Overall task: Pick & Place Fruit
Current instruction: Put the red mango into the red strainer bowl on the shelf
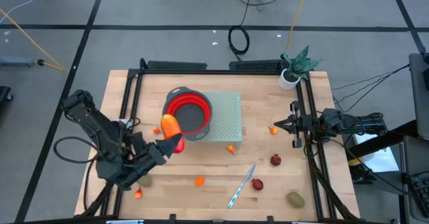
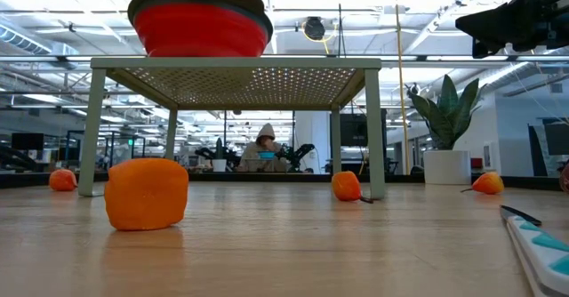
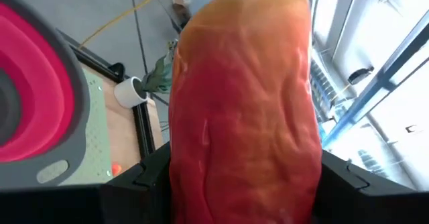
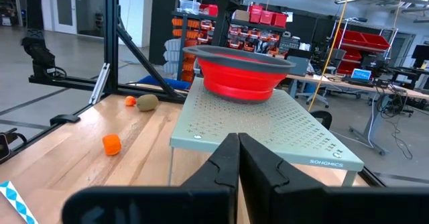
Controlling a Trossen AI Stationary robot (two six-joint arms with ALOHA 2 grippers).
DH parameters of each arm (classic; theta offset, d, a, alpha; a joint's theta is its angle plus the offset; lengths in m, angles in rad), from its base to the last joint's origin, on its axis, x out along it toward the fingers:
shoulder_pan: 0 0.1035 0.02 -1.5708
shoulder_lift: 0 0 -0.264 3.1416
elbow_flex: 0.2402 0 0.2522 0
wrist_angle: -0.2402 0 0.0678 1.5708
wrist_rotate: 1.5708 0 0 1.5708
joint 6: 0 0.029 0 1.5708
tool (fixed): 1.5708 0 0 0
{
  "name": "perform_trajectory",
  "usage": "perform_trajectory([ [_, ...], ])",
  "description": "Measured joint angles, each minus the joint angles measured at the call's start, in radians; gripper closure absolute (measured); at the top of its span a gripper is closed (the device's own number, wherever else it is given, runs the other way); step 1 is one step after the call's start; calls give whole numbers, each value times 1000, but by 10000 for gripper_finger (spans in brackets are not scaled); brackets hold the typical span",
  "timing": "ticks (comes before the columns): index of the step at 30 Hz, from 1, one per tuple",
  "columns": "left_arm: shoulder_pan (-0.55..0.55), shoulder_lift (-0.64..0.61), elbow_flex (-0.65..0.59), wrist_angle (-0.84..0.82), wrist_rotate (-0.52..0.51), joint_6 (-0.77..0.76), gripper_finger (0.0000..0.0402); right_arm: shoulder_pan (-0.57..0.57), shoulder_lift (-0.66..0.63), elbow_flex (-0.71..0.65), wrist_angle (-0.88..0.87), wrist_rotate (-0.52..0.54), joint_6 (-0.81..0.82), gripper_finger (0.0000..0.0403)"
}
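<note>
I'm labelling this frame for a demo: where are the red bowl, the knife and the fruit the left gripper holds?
red bowl (image 1: 190, 112): high view, on its inner floor.
knife (image 1: 242, 184): high view, mid-length along it.
held fruit (image 1: 170, 125): high view, on its orange upper end, at the bowl's rim.

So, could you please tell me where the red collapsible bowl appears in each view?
High view: red collapsible bowl sits centre, on the pale green perforated stand.
Low view: top left, atop that stand.
Left wrist view: far left edge.
Right wrist view: upper centre.
Shared landmark: the stand.
</note>
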Motion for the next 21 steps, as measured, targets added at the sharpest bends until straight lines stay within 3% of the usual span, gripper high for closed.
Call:
perform_trajectory([
  [3, 1, 0, 0, 0, 11, 92, 172, 0, 0, 0, 0, 0, 0, 403],
  [7, 2, 0, 0, -8, 99, 390, 172, 0, 0, 0, 0, 0, 0, 403],
  [11, 2, 0, 0, -11, 146, 587, 172, 0, 0, 0, 0, 0, 0, 403],
  [17, 2, 0, 0, -47, 148, 849, 172, 0, 0, 0, 0, 0, -1, 403],
  [21, 20, 0, 0, -47, 89, 984, 172, 0, 0, 0, -1, 0, -2, 403],
])
